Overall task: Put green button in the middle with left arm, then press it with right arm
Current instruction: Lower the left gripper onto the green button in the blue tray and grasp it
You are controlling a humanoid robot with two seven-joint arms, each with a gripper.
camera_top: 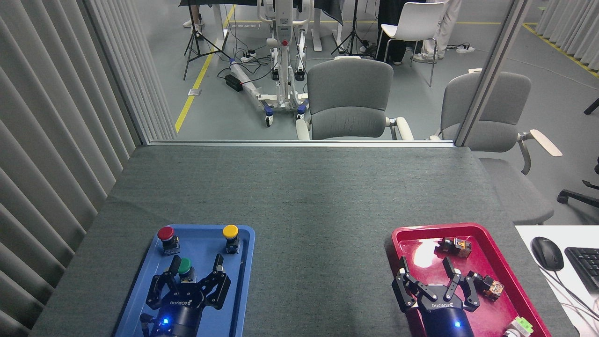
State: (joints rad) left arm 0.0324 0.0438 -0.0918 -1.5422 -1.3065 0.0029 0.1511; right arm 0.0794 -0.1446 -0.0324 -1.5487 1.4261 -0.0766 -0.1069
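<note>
From my seat, nothing of the task is finished yet. The green button sits in the blue tray on the left of the bench, nearer to me than the red button and the yellow button, which stand along the tray's far side. My left gripper is over that tray with its fingers spread apart; the green cap lies below them, and I see no squeeze on it, so I judge the grasp is being lined up and not made. The middle, the bare grey cloth between the two trays, has nothing on it. My right gripper hangs released over the red tray, holding nothing, with a few small parts lying around it in that tray. What is left, as I read it, is everything: close on the green button, lift it clear of the tray lip, set it upright on the cloth in the centre, let go, then bring the right arm across and press the cap down.
</note>
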